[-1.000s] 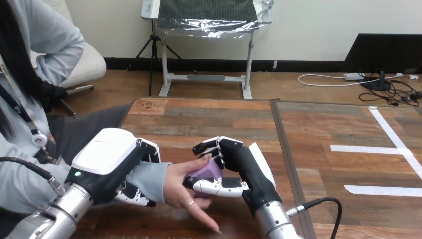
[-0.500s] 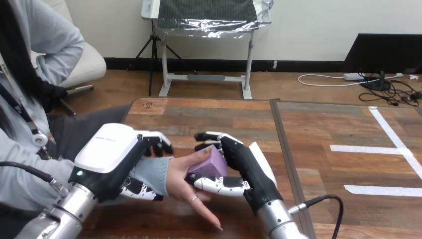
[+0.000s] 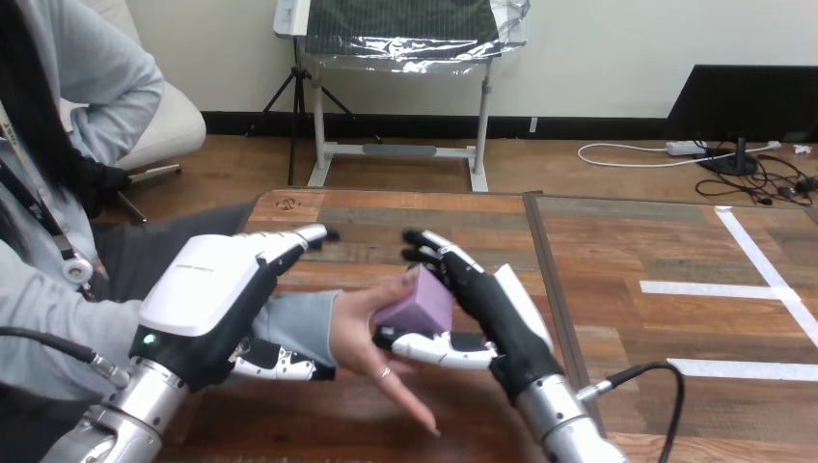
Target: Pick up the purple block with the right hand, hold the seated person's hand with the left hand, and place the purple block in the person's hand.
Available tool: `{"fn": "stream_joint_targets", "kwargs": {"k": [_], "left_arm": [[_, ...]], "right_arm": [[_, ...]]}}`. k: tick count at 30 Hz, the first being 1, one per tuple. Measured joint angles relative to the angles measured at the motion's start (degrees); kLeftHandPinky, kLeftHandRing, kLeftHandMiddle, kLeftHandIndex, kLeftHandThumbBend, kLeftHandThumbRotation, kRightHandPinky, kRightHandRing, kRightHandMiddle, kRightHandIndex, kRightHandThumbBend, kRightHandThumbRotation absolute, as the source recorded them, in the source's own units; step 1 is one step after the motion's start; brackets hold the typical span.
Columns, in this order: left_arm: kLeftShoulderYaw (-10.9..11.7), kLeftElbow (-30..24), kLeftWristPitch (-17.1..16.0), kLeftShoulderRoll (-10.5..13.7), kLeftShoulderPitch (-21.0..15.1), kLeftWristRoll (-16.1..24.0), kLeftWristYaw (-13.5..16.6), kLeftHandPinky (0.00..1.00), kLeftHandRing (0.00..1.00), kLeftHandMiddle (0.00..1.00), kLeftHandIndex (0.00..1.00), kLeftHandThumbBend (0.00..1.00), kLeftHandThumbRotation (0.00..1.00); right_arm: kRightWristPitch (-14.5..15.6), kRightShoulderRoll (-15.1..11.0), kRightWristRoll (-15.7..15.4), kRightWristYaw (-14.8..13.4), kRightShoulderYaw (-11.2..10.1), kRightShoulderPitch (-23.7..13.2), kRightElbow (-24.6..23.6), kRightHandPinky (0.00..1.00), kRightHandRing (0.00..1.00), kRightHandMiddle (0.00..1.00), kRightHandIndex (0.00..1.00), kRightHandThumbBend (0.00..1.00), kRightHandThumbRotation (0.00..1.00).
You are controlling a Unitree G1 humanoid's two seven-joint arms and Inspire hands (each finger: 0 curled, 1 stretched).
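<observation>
Right hand (image 3: pixel 482 299) spread wide, fingers straight, thumb low, gripping nothing. The purple block (image 3: pixel 415 305) sits in the person's grip (image 3: pixel 362 333), back of the hand up, between those fingers and thumb. Left hand (image 3: pixel 207 289) is loose too: fingers stretched over the person's sleeve (image 3: pixel 299 323), thumb beneath it. All above the bench (image 3: pixel 434 217).

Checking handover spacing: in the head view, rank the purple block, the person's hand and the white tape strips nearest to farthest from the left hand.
1. person's hand, beside the left hand.
2. purple block, at centre.
3. white tape strips, far right.
</observation>
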Motion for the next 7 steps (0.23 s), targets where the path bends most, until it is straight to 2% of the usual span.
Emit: {"fn": "stream_joint_targets", "kwargs": {"k": [7], "left_arm": [[0.0, 0.77, -0.41, -0.6, 0.17, -0.03, 2.61, 0.95, 0.99, 0.99, 1.0, 1.0, 0.57]], "right_arm": [[-1.12, -1.26, 0.18, 0.07, -0.48, -0.22, 0.0, 0.92, 0.93, 0.94, 0.96, 1.0, 0.5]]}}
